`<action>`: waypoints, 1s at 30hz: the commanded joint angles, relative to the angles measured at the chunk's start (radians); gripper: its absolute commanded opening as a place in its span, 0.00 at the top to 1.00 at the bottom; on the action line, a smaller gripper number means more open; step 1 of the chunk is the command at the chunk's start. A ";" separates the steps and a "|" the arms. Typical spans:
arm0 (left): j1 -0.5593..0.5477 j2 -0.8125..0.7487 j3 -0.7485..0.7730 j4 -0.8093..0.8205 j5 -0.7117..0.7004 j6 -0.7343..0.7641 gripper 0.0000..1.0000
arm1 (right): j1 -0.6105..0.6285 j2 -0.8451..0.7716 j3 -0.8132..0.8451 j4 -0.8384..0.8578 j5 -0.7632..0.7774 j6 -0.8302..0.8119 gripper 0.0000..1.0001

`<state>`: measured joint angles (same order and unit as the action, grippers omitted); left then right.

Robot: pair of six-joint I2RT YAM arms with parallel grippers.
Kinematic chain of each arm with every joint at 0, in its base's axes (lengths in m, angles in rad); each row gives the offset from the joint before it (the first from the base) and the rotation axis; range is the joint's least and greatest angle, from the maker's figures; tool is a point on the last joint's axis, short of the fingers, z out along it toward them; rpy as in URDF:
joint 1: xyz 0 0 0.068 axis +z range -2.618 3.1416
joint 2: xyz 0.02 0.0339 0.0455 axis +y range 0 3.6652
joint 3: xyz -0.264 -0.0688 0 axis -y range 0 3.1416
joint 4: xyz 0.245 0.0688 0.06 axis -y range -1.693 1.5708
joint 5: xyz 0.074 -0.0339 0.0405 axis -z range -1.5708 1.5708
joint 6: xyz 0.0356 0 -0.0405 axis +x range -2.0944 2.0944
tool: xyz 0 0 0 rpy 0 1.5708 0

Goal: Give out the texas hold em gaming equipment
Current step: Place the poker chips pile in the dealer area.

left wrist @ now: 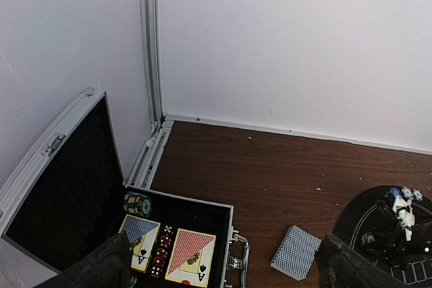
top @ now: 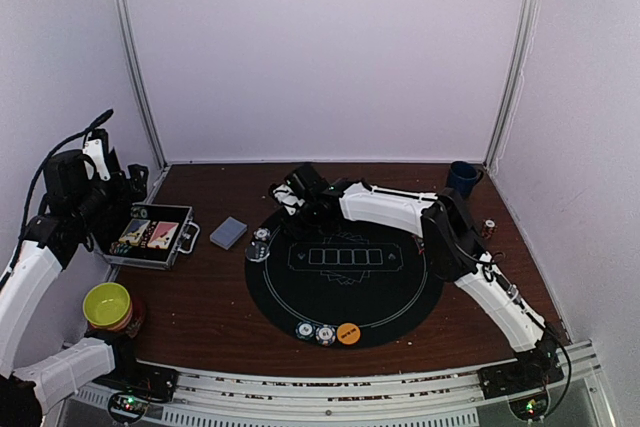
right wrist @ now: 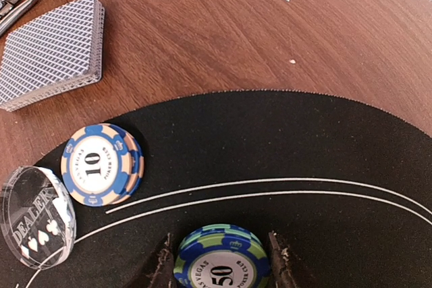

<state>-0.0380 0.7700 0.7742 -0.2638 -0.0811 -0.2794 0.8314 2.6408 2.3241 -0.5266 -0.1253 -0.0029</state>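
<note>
Green 50 chip [right wrist: 221,253], pinched in the right gripper [right wrist: 219,264] over the black mat [right wrist: 324,153], near the blue 10 chip [right wrist: 101,163] and clear dealer button [right wrist: 34,224]; left gripper [left wrist: 229,264] spread empty above the case [left wrist: 61,200]; risk: released tilted, it may roll into them.

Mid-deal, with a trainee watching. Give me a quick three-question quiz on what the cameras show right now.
1. True or false: the right fingers flank the 50 chip.
2. The blue-and-cream chip beside the dealer button reads: A 10, B 25, C 100.
3. Fill in: the card deck lies on bare ___, off the mat.
Key: 1 true; 2 A; 3 wood.
</note>
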 commanded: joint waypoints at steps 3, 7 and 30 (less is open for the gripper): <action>0.011 0.007 0.005 0.029 0.018 0.004 0.02 | -0.002 0.030 0.027 -0.010 0.019 -0.017 0.63; 0.010 0.010 0.004 0.033 0.026 0.008 0.02 | -0.001 0.031 0.036 -0.028 0.012 -0.028 0.53; -0.143 0.180 0.131 0.005 0.159 -0.001 0.02 | -0.135 -0.679 -0.397 -0.246 -0.052 -0.116 0.02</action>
<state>-0.0868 0.8791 0.8303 -0.2733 0.0498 -0.2695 0.7673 2.0651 2.0422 -0.6945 -0.1619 -0.0978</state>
